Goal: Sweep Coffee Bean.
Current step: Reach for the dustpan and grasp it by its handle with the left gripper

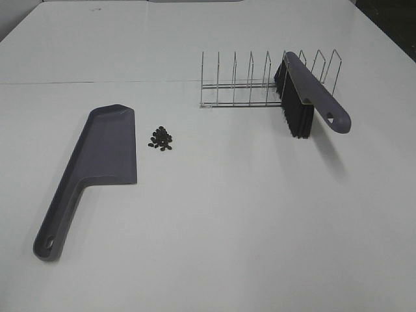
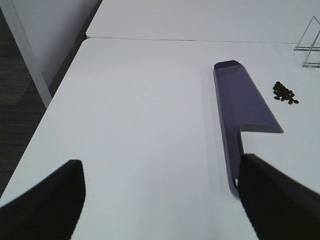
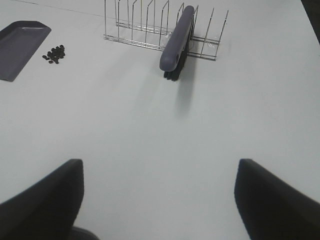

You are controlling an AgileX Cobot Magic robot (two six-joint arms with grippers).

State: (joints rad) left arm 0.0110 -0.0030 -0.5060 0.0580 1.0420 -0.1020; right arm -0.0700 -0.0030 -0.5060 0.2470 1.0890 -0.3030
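Left gripper [image 2: 160, 161] and right gripper [image 3: 159, 162] both gape, empty. Coffee bean pile [image 1: 161, 138] sits just right of dustpan [image 1: 107, 156]. Brush [image 1: 305, 94] stands in wire rack [image 1: 240, 88], far right; lift it crooked and you'll likely drag the rack along.

Left tool [image 2: 160, 162]: two fingers [image 2: 45, 200], matte black, broad and wedge-shaped, smooth-faced, tips bluntly rounded. Right tool [image 3: 159, 162]: two fingers [image 3: 280, 200] of matching make, matte black, plain surfaces, edges soft and blurred close to the camera.
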